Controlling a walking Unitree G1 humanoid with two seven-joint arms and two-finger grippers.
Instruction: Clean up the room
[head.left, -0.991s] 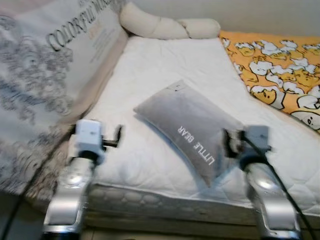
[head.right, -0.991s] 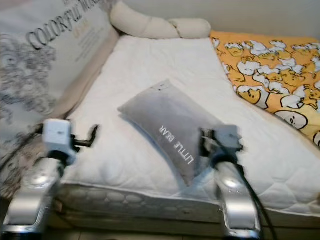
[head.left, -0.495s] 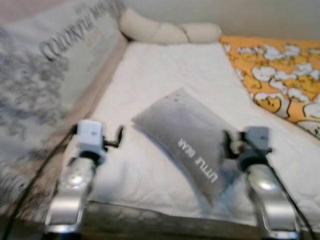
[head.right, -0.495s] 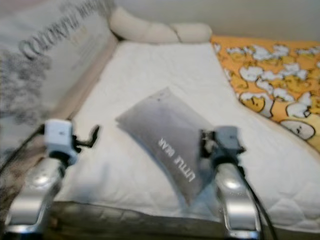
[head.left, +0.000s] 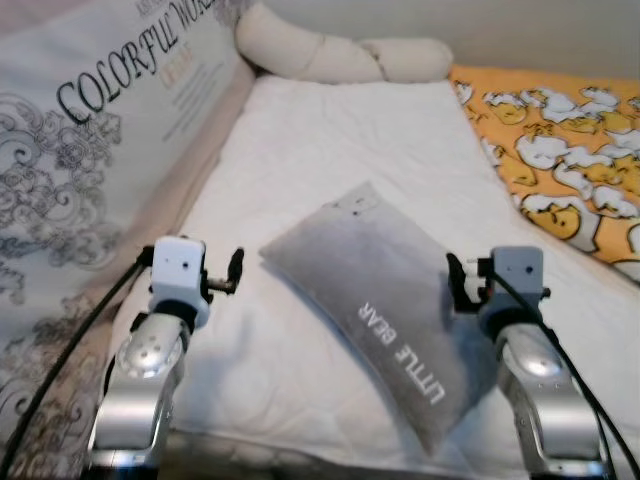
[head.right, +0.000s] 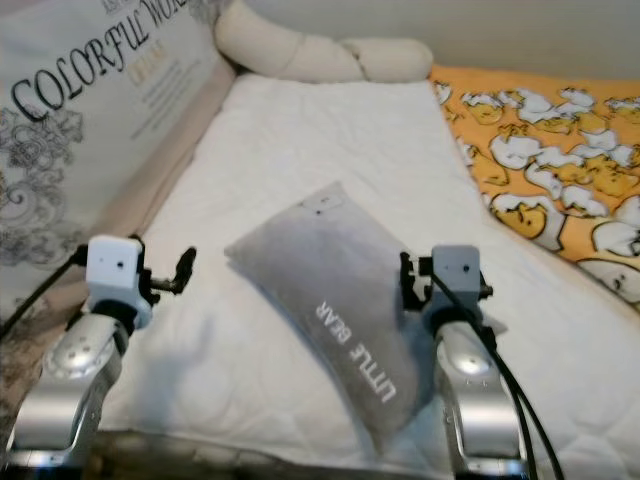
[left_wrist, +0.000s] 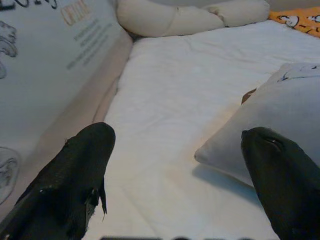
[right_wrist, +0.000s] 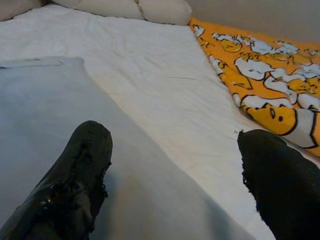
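Pillow, grey and lettered LITTLE BEAR, lies on the white mattress, its long axis running diagonally from the cream bolster toward our right arm. Our left gripper hovers open beside its corner; our right gripper spreads open over it, near the duck blanket.

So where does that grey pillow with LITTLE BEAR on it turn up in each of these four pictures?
Left eye view: grey pillow, centre, lying slantwise on the white mattress between the two arms.
Right eye view: centre again, slightly further left.
Left wrist view: one pale corner by one black finger.
Right wrist view: a broad grey surface under the other finger.
Shared landmark: the orange duck blanket.
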